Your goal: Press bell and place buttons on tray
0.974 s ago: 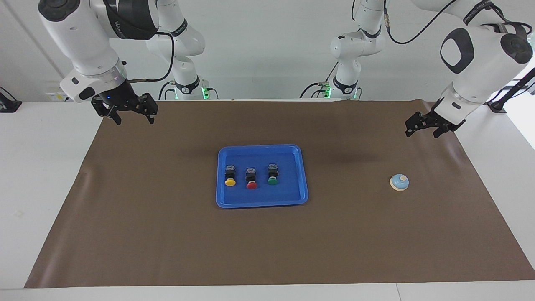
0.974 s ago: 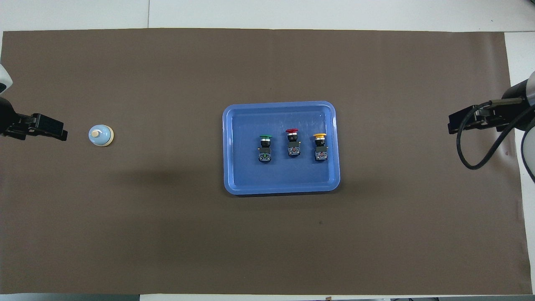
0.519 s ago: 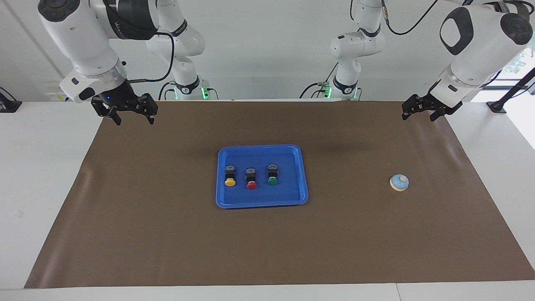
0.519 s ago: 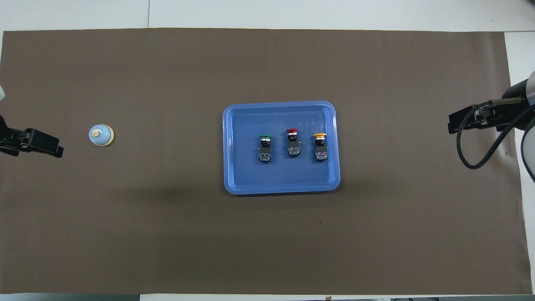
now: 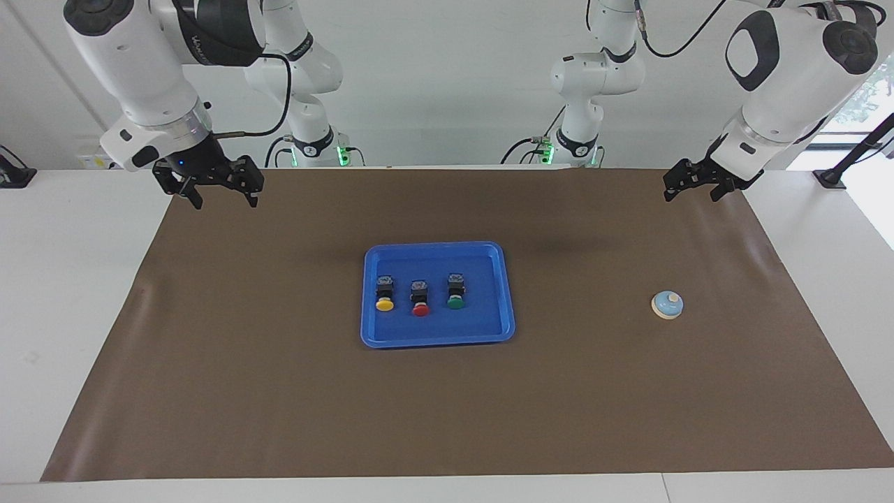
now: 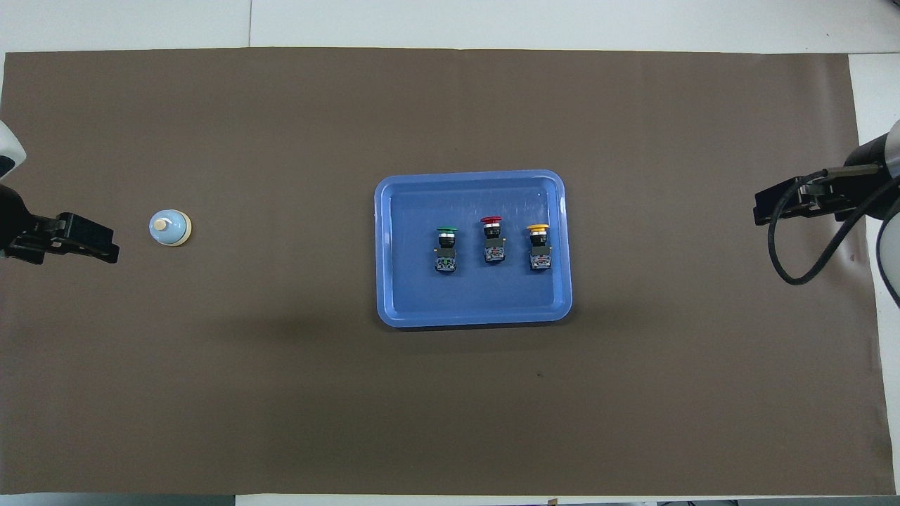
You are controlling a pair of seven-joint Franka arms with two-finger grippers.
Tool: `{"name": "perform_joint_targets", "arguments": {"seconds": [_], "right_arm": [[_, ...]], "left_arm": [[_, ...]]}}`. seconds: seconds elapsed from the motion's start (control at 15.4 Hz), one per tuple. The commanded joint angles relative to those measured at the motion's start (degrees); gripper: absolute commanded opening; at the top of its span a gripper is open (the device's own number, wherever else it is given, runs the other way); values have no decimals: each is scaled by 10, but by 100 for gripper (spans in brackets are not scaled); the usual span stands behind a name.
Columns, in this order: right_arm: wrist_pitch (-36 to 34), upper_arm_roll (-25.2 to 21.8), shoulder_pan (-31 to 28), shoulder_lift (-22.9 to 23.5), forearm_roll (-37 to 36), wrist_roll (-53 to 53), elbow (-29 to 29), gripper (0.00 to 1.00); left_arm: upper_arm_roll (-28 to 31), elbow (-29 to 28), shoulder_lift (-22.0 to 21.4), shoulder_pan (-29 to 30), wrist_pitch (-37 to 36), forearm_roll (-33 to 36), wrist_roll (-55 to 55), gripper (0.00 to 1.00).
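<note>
The blue tray (image 5: 433, 246) (image 6: 470, 173) lies mid-mat. On it, side by side in a row, lie three buttons: yellow (image 5: 384, 304) (image 6: 538, 228), red (image 5: 420, 309) (image 6: 491, 221) and green (image 5: 455, 303) (image 6: 446, 230). The light blue bell (image 5: 668, 304) (image 6: 169, 228) stands alone toward the left arm's end of the table. My left gripper (image 5: 690, 194) (image 6: 84, 242) hangs open and empty, raised over the mat's edge at the left arm's end, apart from the bell. Over the mat's edge at the right arm's end, my right gripper (image 5: 225, 201) (image 6: 777, 204) is open and empty.
A brown mat (image 5: 279, 391) covers most of the white table (image 5: 70, 279). A black cable (image 6: 801, 260) loops from the right arm's wrist.
My left gripper has risen and drawn back from near the bell toward the mat's edge by the robots. The right arm, tray, buttons and bell have not moved.
</note>
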Motion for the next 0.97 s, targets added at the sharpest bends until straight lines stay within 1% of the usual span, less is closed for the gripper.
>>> {"name": "perform_joint_targets", "arguments": {"seconds": [0.0,0.19,0.32,0.58,0.78,0.91], "right_arm": [[-4,4,-6,-11,0,-13,-11,100],[-4,4,-6,-11,0,-14,-11,100],[-4,3,-6,-11,0,-14,-11,100],[-4,3,-6,-11,0,-14,-11,100],[-4,4,-6,-11,0,-14,-11,100],[-4,4,-6,-11,0,-14,-11,100]], "left_arm": [[-8,14,11,7,-12,-4,-5,100],[-25,23,14,20,-24,-4,-5,100],[-43,24,20,41,-25,-5,-6,100],[-41,24,22,33,-24,-3,-6,100],[-31,51,23,18,-26,-1,-8,100],[-31,53,25,18,-32,0,-8,100]]}}
